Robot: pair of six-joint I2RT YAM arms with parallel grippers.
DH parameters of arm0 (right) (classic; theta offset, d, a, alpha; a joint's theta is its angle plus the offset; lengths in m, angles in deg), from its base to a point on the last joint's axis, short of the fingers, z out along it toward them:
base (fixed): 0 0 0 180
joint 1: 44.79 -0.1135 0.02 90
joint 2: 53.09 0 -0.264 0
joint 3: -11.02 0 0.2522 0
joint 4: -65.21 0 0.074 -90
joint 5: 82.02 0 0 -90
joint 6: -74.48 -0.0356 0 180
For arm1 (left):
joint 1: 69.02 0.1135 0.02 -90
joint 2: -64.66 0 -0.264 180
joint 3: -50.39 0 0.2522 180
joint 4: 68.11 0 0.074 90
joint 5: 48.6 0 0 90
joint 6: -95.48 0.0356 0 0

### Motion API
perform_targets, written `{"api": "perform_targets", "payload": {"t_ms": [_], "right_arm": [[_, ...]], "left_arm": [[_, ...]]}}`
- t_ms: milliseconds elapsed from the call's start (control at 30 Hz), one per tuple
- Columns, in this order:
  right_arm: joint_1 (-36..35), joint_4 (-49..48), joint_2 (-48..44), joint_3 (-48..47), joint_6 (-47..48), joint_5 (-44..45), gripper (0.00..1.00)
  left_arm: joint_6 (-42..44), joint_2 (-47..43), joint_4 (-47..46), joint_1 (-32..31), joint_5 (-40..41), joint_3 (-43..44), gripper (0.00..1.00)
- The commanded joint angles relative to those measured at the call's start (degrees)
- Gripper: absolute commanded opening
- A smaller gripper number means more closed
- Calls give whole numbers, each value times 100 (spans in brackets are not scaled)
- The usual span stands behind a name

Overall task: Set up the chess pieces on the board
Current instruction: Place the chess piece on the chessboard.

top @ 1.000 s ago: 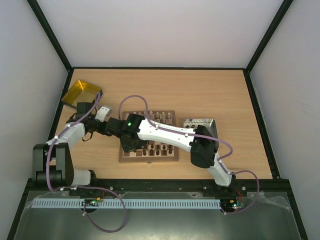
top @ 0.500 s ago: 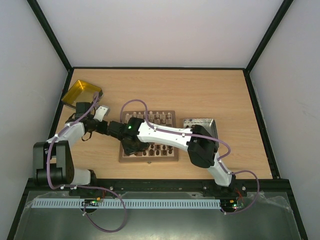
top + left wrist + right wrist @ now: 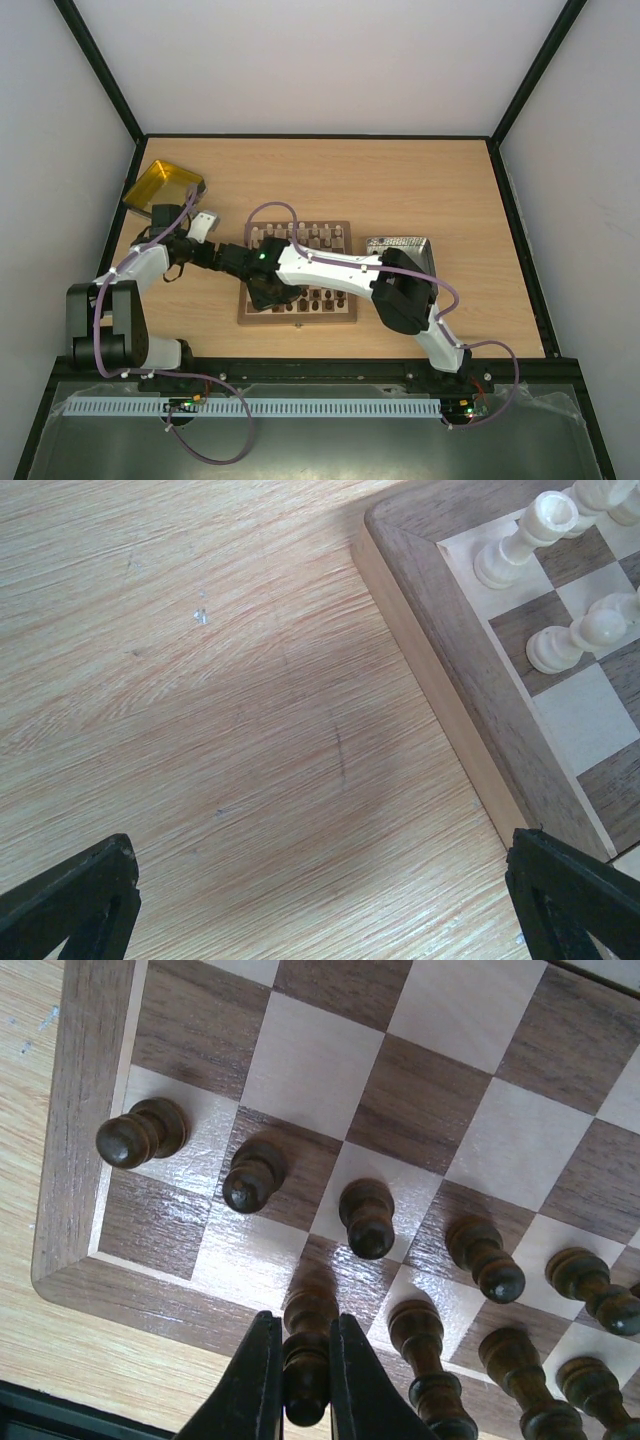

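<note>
While the right gripper (image 3: pixel 303 1335) clasps a dark piece (image 3: pixel 310 1310) at the board (image 3: pixel 75 1110) edge, one corner square (image 3: pixel 150 1225) is bare; the left gripper (image 3: pixel 320 880) hangs open.

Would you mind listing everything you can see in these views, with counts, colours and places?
table: one, light wood, under everything.
board: one, light and dark brown checks, middle of the table.
dark pieces: at least nine, dark brown, two rows along the board's near edge.
cream pieces: several, pale cream, the board's far side.
yellow tray: one, translucent yellow, far-left corner.
grey tray: one, metallic grey, just right of the board.
left end effector: one, black, open over bare table beside a board corner.
right end effector: one, black, shut on a dark piece in the edge row.
</note>
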Motion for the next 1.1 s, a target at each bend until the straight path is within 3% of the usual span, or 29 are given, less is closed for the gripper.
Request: {"api": "perform_targets", "payload": {"t_ms": [0,1067], "right_arm": [[46,-50,-243,107,-41,58,2],[139,-273,-383,403,-20,-70,4]], "left_arm": [[-12,27,9,30,-26,33,99],[41,138,65,35,-158,72,99]]}}
